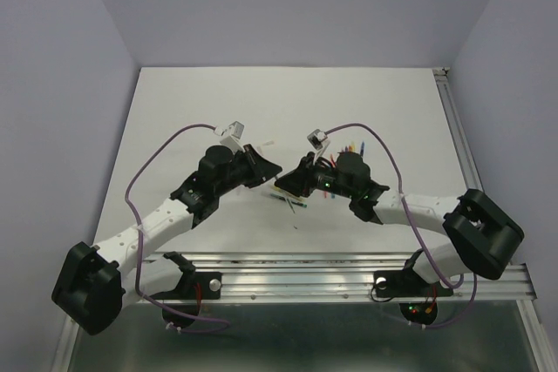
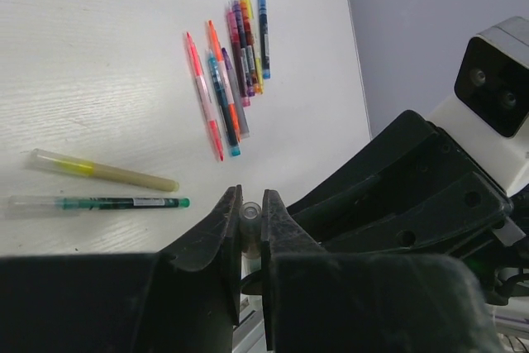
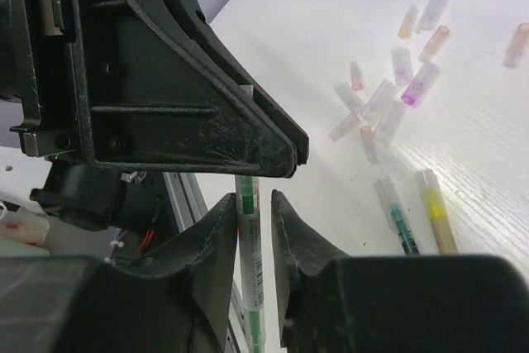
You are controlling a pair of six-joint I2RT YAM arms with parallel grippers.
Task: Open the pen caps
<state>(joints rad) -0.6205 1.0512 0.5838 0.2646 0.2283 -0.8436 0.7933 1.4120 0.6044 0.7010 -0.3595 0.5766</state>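
Cap (image 2: 250, 214), clear, clamped in my left hand (image 2: 252, 196), lower centre. My right hand (image 3: 254, 197) stands slightly open around green pen (image 3: 250, 245), gap on one side. Loose caps (image 3: 388, 105) upper right.

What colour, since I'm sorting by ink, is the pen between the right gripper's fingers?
Pen: clear, green ink; right wrist view.

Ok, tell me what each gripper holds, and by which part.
Left gripper: a clear pen cap, pinched just below its end. Right gripper: jaws straddle the barrel of the green pen; grip cannot be told.
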